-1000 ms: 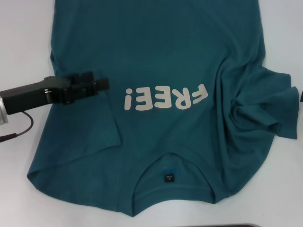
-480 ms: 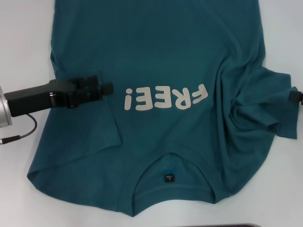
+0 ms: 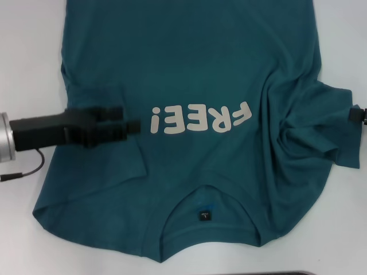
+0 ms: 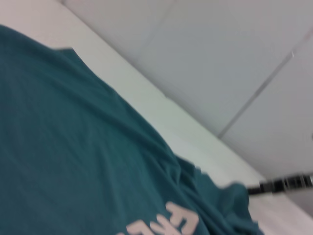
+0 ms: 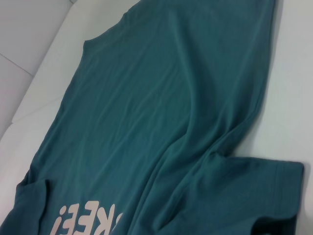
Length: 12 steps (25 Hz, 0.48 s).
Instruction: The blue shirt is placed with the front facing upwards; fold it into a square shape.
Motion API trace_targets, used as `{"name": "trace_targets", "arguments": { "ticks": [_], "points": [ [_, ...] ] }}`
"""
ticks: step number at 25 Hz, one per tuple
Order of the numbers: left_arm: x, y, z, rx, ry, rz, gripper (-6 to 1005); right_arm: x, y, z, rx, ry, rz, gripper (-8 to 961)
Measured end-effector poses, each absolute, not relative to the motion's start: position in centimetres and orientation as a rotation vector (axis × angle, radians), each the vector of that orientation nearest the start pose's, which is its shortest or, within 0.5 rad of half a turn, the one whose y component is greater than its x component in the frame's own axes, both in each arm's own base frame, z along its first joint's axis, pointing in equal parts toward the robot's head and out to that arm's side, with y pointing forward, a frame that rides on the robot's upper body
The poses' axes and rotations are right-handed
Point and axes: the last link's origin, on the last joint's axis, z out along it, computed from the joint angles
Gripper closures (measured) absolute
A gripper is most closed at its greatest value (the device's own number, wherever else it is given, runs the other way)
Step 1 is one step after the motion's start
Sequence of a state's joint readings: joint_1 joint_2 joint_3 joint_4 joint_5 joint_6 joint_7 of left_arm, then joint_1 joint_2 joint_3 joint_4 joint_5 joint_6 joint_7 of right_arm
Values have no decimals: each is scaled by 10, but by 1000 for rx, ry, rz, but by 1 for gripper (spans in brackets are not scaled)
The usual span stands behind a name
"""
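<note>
The blue shirt (image 3: 195, 69) lies front up on the white table (image 3: 28, 57), with its white "FREE!" lettering (image 3: 200, 118) and dark neck label (image 3: 205, 216) towards me. Its left sleeve is folded in over the body. The right sleeve (image 3: 315, 126) is bunched in wrinkles. My left gripper (image 3: 133, 123) reaches in from the left, low over the folded sleeve, its tip just short of the lettering. Only the tip of my right gripper (image 3: 358, 114) shows, at the bunched sleeve's outer edge. The wrist views show shirt cloth (image 4: 73, 147) (image 5: 161, 98) and none of their own fingers.
A thin cable (image 3: 23, 169) hangs from the left arm over the table beside the shirt. Bare white table shows on both sides of the shirt. A dark strip (image 3: 287, 273) runs along the table's near edge.
My left gripper has drifted towards me and a little further in over the shirt, nearer the lettering. The right gripper's tip has edged further into view at the right. The shirt has not moved.
</note>
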<state>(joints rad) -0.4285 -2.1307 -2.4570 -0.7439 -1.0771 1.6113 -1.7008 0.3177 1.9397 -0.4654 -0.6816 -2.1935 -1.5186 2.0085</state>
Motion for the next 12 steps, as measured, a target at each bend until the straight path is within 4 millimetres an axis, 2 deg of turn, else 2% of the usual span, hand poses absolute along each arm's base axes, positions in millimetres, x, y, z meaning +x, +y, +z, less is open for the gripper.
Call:
{"name": "trace_targets", "arguments": {
  "ticks": [12],
  "points": [
    [-277,287,-14,-2794,-914,-676,230,382,274,76,-2101,1659,563,134]
  ]
}}
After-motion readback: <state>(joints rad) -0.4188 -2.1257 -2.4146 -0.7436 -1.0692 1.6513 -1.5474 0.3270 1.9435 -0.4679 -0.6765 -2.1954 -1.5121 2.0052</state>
